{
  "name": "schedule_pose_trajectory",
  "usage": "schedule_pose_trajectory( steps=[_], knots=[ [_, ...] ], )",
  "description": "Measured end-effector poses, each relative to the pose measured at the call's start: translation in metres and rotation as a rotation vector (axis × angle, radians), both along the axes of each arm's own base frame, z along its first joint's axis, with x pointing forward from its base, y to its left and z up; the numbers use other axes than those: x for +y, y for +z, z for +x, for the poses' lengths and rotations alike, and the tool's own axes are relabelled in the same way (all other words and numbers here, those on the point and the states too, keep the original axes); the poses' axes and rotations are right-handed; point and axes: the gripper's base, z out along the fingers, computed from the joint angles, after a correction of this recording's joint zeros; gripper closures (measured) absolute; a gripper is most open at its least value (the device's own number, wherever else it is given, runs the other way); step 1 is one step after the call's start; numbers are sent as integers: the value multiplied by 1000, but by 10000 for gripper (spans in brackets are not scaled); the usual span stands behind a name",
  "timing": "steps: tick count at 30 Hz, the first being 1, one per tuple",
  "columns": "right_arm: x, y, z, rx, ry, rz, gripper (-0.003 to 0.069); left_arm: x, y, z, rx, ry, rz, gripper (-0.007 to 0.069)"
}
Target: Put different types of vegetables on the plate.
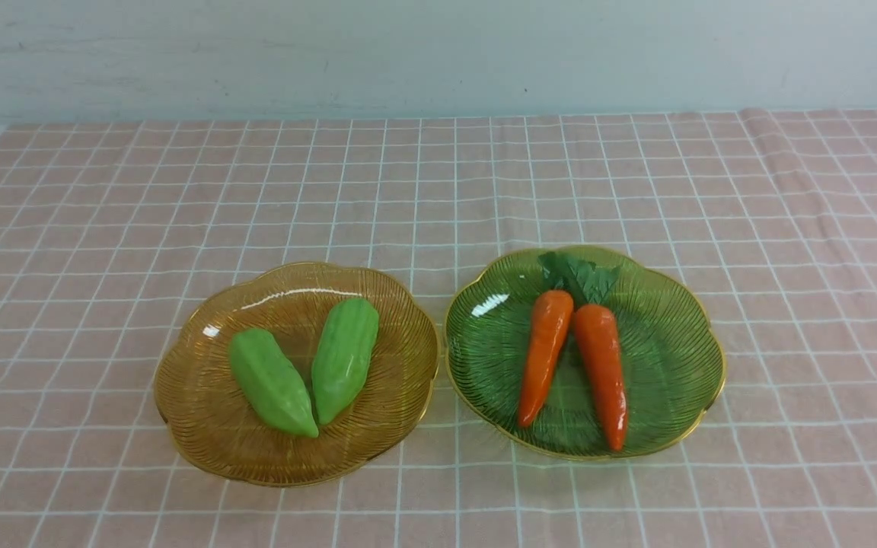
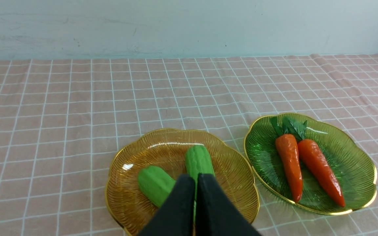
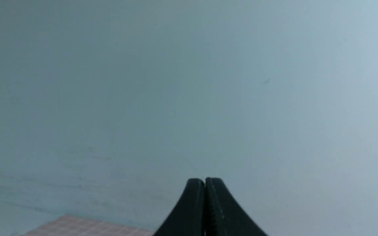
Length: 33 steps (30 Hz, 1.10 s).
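Two light green ridged gourds (image 1: 269,381) (image 1: 345,356) lie side by side on an amber glass plate (image 1: 202,426). Two orange carrots (image 1: 545,354) (image 1: 602,371) with dark green tops lie on a green glass plate (image 1: 667,358) to its right. The left wrist view shows the gourds (image 2: 154,183) (image 2: 198,160), the amber plate (image 2: 235,183), the carrots (image 2: 289,164) (image 2: 320,170) and the green plate (image 2: 353,160). My left gripper (image 2: 195,178) is shut and empty, held on my side of the amber plate. My right gripper (image 3: 204,182) is shut and empty, facing the wall. Neither gripper shows in the front view.
A pink checked cloth (image 1: 438,183) covers the table up to a pale blue-grey wall (image 1: 438,53). The cloth has a raised fold at the back right (image 1: 770,152). A corner of the cloth (image 3: 77,226) shows in the right wrist view.
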Motion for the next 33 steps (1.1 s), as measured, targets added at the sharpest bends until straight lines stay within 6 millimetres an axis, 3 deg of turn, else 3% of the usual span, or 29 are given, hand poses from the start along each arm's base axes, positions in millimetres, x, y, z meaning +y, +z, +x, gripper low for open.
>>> schedule_pose_trajectory(
  steps=[5,13,33],
  knots=[
    [-12,-7,-24,-118,-28,6,674,-8,-18,20,12,-9,17,628],
    [-12,-7,-24,-145,-52,-43,674,-12,-50,28,66,-19,55,628],
    [-12,-7,-24,-139,-46,-30,674,-11,-50,29,39,-28,97,628]
  ],
)
